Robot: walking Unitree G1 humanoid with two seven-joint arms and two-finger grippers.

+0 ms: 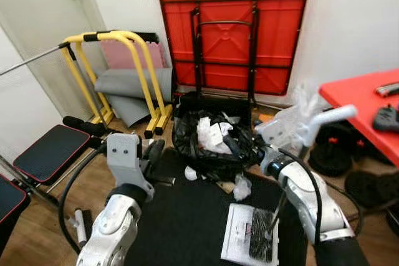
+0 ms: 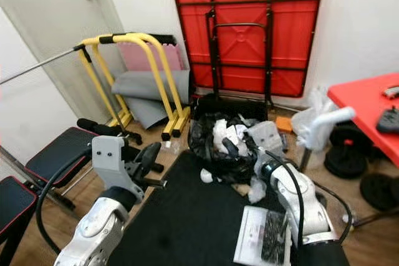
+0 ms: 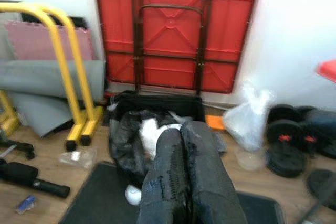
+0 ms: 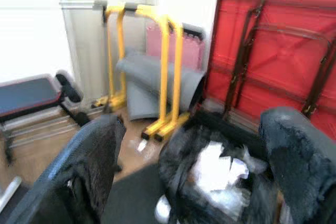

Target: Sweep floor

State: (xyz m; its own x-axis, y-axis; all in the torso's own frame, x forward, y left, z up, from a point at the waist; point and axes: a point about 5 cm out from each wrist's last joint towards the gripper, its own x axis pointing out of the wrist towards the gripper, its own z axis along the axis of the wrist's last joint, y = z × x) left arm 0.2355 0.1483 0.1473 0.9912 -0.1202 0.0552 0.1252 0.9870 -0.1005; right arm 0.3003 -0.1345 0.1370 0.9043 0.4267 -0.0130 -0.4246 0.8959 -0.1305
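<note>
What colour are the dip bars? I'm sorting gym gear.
Yellow, with black grips; the dip bars show clearly in the left eye view.

A wooden floor (image 1: 37, 222) carries a black mat (image 1: 187, 222), with a printed sheet (image 1: 240, 228) lying on it. Crumpled white paper (image 1: 241, 186) sits at the mat's edge beside a black bin bag (image 1: 212, 144). Weight plates (image 1: 365, 185) rest nearby.

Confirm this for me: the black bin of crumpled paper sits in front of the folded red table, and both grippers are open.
Not quite. The left gripper is shut, its fingers pressed together in the left wrist view. The right gripper is open, and the black bin of crumpled paper does sit in front of the folded red table.
</note>
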